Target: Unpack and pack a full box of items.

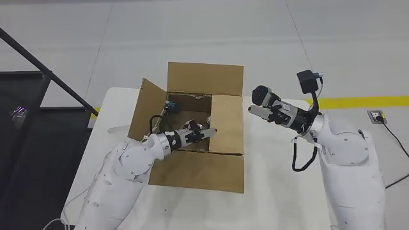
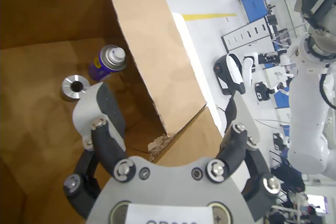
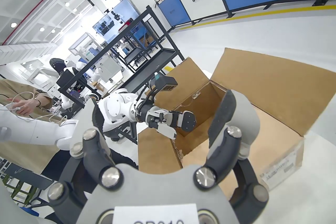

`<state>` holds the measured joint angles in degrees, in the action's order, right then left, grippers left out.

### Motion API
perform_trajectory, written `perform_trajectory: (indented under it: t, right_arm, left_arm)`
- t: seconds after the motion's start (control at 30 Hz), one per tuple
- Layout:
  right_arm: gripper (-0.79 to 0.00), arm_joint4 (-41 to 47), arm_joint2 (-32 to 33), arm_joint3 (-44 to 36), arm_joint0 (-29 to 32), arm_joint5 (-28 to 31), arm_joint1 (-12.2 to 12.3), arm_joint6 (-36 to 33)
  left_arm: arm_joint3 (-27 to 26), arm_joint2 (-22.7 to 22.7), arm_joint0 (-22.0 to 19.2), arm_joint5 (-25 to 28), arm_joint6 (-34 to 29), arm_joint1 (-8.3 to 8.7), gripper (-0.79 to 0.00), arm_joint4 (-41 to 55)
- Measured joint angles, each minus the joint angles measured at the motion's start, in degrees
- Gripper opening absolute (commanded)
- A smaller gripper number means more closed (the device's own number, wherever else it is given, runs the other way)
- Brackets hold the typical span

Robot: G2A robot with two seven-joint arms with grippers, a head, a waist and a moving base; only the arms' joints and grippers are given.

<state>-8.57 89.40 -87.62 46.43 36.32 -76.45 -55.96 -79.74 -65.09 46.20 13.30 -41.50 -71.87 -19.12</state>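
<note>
While the left gripper (image 2: pixel 168 96) gapes empty over the cardboard box (image 1: pixel 227 124), above a purple spray can (image 2: pixel 105 64) and a metal cylinder (image 2: pixel 72 88), the right gripper (image 3: pixel 162 104) hovers outside it, equally wide open and empty.

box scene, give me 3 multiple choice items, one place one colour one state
1. Where is the spray can? A) inside the box, beside the metal cylinder B) on the table outside the box C) on the floor
2. What colour is the can's body? A) red B) purple C) green
3. How are the left gripper fingers? A) open B) shut on the can C) shut on a flap
Answers: 1 A, it sits on the box bottom by the cylinder; 2 B, purple under a white cap; 3 A, they stand wide apart, gripping nothing.
</note>
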Motion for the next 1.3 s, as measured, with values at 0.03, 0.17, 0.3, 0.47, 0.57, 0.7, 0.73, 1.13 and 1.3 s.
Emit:
perform_trajectory:
  t: [0.03,0.17,0.3,0.47,0.57,0.7,0.73,1.13,1.3]
  right_arm:
    - [0.000,0.4,0.5,0.0,0.3,0.1,0.3,-0.2]
    - [0.000,1.5,1.5,0.0,0.9,0.2,1.0,-0.7]
    - [0.000,2.3,1.8,0.1,1.1,0.3,1.6,-1.0]
    - [0.000,3.0,2.1,0.3,1.4,0.4,2.4,-0.9]
    - [0.000,3.4,2.2,0.2,1.7,0.3,2.8,-0.8]
    - [0.000,3.7,2.2,0.0,1.9,0.1,3.4,-0.7]
    - [0.000,3.8,2.2,-0.1,1.9,0.0,3.6,-0.7]
    - [0.000,4.4,3.4,0.7,1.2,-0.7,5.2,1.1]
    - [0.000,3.3,5.6,1.1,1.9,-2.0,6.0,3.6]
  left_arm:
    - [1.9,1.0,-0.9,0.3,0.2,-0.35,0.000,1.2]
    - [7.6,3.9,-3.6,1.7,1.0,-1.48,0.000,5.5]
    - [12.7,6.3,-5.8,3.2,0.8,-2.57,0.000,9.5]
    - [17.8,9.2,-8.6,5.2,1.4,-4.03,0.000,13.3]
    - [20.2,10.5,-9.8,6.4,1.9,-4.79,0.000,14.8]
    - [21.5,11.4,-10.6,8.4,1.7,-5.38,0.000,16.3]
    - [21.5,11.2,-10.7,9.1,1.5,-5.39,0.000,16.7]
    - [12.2,8.0,-9.1,9.7,0.9,-4.54,0.000,17.9]
    - [10.7,10.3,-10.3,8.0,3.6,-5.59,0.000,18.3]
